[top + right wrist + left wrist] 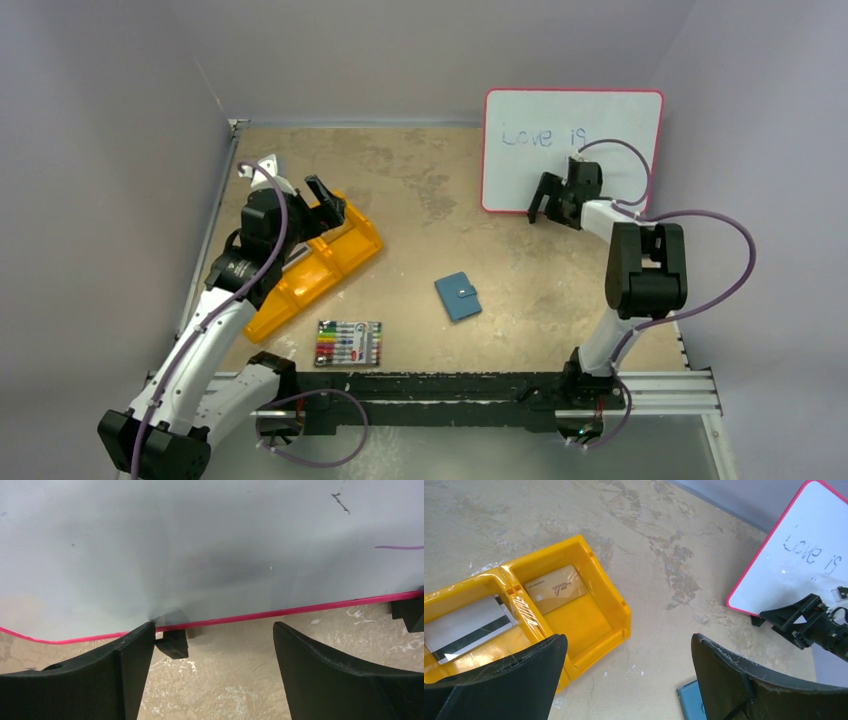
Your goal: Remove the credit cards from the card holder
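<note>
The teal card holder [458, 296] lies closed on the table's middle, snap tab up; one corner of it shows in the left wrist view [688, 700]. A tan/gold card [556, 589] lies in the end compartment of the orange bin [616, 607], and a silver-grey card with a black stripe [466, 627] lies in the compartment beside it. My left gripper [325, 196] is open and empty above the bin's far end [628, 640]. My right gripper [545, 205] is open and empty at the whiteboard's lower left edge [214, 627], far from the holder.
A pink-framed whiteboard [570, 150] reading "Love is" stands at the back right on black feet [172, 645]. A pack of coloured markers [348, 343] lies near the front edge. The orange bin [320, 265] lies diagonally at the left. Walls close in on three sides.
</note>
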Tool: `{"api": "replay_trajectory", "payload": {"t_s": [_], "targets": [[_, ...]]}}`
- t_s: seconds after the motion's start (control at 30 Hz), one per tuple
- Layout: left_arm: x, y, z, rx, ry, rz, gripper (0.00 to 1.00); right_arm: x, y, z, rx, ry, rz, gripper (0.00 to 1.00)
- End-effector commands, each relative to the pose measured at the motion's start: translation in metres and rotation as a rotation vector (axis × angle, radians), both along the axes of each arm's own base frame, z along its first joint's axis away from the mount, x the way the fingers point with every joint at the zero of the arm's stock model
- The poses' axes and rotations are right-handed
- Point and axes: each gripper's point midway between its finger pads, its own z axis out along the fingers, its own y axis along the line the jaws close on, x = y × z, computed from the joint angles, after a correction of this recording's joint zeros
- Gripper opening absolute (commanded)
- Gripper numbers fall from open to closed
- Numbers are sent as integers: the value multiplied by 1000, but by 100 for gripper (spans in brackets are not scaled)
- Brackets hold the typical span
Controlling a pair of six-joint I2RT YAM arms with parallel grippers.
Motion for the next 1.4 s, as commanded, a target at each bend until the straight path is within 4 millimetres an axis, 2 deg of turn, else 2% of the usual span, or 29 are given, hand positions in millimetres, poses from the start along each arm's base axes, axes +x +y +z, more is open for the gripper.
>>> {"api": "replay_trajectory", "payload": {"t_s": [0.0,0.17,0.23,0.33,0.47,0.67,0.77,0.87,1.1,1.2,1.37], "targets": [[3,5,5,24,2,24,94,11,20,43,-21,-120,106,89],[10,-6,-35,52,133,-19,93,-10,49,75,0,-192,168,91],[20,-15,-51,43,172,-39,94,-25,58,73,16,-186,196,92],[42,-24,-69,30,188,-37,94,-44,76,75,80,-196,251,92],[82,-35,-80,33,191,-5,94,-69,91,78,145,-201,295,94],[137,-24,-107,119,211,136,94,-97,95,85,175,-190,319,96],[154,-28,-119,140,234,145,94,-106,90,90,154,-194,307,97],[170,-40,-125,138,235,100,92,-111,89,94,145,-200,319,97],[186,-77,-142,116,276,-92,83,-115,93,89,153,-176,348,97],[186,-97,-141,84,269,-169,80,-116,92,85,153,-169,343,98],[180,-140,-131,51,233,-299,79,-116,92,81,153,-156,339,98]]}}
